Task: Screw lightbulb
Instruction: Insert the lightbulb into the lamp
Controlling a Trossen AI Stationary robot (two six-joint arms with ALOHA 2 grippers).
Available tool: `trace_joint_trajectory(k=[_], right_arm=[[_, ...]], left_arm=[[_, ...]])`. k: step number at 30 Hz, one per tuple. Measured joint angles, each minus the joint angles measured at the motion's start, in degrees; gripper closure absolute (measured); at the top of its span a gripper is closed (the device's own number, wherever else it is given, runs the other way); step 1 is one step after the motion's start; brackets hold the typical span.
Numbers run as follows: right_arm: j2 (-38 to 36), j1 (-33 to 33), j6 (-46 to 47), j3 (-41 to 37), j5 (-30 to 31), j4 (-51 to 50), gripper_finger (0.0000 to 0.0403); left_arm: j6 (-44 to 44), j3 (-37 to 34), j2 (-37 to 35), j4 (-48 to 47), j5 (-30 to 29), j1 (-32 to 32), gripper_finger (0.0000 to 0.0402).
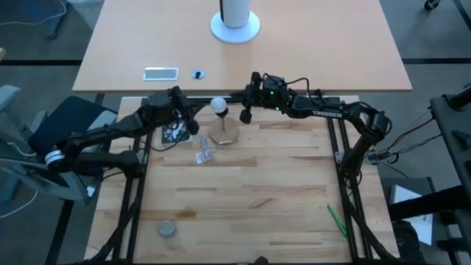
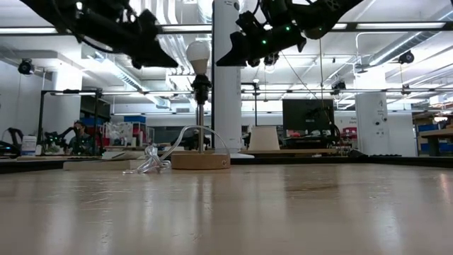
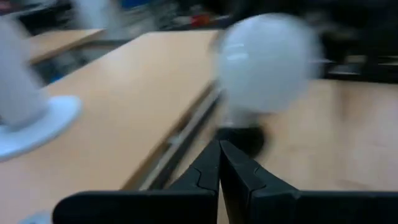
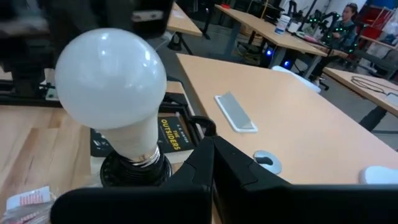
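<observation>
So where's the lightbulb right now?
The lightbulb sits upright in the socket of a small lamp stand with a round wooden base, near the far edge of the slatted table, between the left claw and right claw, neither holding it.

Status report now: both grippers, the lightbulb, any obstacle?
Left gripper and right gripper shut, empty, flanking lightbulb. Lightbulb upright in black socket on lamp stand. Nothing blocking.

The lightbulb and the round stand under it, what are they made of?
Lightbulb: probably frosted glass or plastic; it looks smooth, milky white, softly shiny. Its base: silvery metal threads. Stand: likely light, unpainted wood, a pale tan disc.
</observation>
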Motion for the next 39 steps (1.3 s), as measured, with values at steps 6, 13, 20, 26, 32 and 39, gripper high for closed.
trace_joint_trajectory(k=[6, 13, 20, 26, 32, 39], right_arm=[[0.0, 0.5, -0.8, 0.0, -3.5, 0.8, 0.0403], [0.0, 0.9, -1.6, 0.0, -4.4, 1.5, 0.0403], [0.0, 1.2, -2.2, 0.0, -4.3, 1.6, 0.0403], [0.0, 1.2, -1.0, 0.7, -4.2, 1.8, 0.0403], [-0.1, 1.2, -0.7, 2.4, -4.2, 0.9, 0.0403], [0.1, 1.2, 0.0, 2.6, -3.2, -0.1, 0.0403]], left_arm=[[3.2, 0.0, -0.2, 3.7, 5.3, -1.6, 0.0401], [3.2, 0.0, 3.3, 7.8, 5.1, -1.6, 0.0401], [2.8, 0.0, 4.4, 11.2, 3.8, -1.6, 0.0401], [2.5, 0.0, 4.4, 11.3, 0.4, -1.5, 0.0401], [2.5, 0.0, 4.4, 11.8, 0.4, -1.6, 0.0401], [2.5, 0.0, 4.5, 14.0, 0.4, -1.5, 0.0401]])
